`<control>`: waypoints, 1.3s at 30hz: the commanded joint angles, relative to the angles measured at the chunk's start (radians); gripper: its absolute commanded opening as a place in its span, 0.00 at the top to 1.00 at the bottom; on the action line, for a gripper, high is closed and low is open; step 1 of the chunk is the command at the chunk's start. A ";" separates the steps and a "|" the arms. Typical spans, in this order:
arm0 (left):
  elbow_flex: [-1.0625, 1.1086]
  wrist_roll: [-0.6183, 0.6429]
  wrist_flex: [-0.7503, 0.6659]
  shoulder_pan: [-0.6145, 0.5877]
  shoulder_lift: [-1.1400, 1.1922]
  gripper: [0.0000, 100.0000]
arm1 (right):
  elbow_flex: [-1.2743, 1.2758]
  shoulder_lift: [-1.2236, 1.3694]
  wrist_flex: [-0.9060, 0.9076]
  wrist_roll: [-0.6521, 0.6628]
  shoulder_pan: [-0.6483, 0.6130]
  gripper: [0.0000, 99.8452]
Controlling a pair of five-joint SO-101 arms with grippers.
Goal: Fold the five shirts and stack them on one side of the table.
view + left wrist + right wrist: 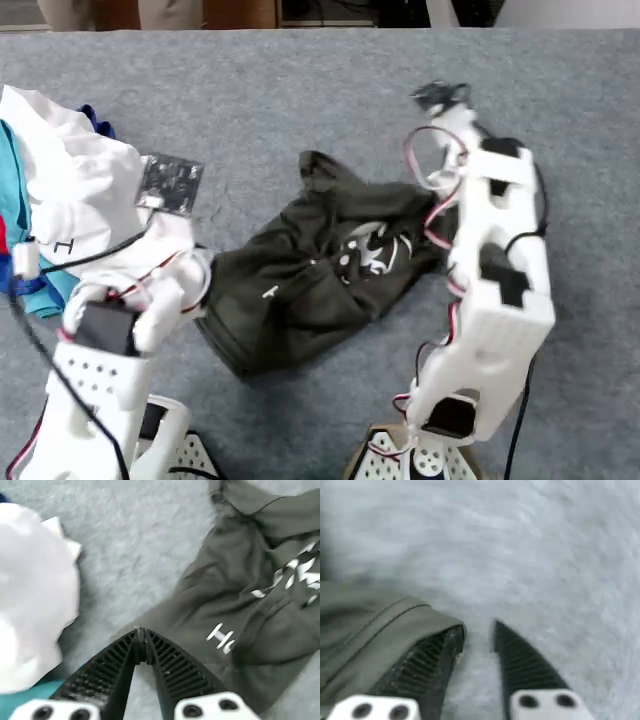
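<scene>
Dark shirt (320, 270) crumpled mid-frame in high view, long axis lower left to upper right, spanning both arms. Left gripper (141, 635) jaws pressed together at lower-left hem; catching cloth, cannot tell. Right gripper (479, 632) jaws spread, hem draped over one finger.

Brown wooden furniture (240, 12) behind.

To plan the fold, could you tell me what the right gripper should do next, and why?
Probably close the right gripper: its jaws stand open, and an edge of the dark shirt lies over one finger, so nothing is gripped yet.
</scene>
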 commanded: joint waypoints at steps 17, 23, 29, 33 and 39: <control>-0.621 0.334 -0.044 0.353 0.928 0.89 | -0.725 0.395 0.242 -0.371 0.219 0.97; -1.017 0.450 0.275 0.419 1.256 0.89 | -0.768 0.415 0.273 -0.371 0.219 0.97; -1.364 0.563 0.565 0.465 1.477 0.89 | -0.766 0.415 0.273 -0.370 0.217 0.97; -1.527 0.631 0.617 0.463 1.573 0.89 | -0.766 0.415 0.276 -0.370 0.214 0.97; -1.574 0.704 0.617 0.451 1.667 0.89 | -0.765 0.415 0.276 -0.370 0.216 0.97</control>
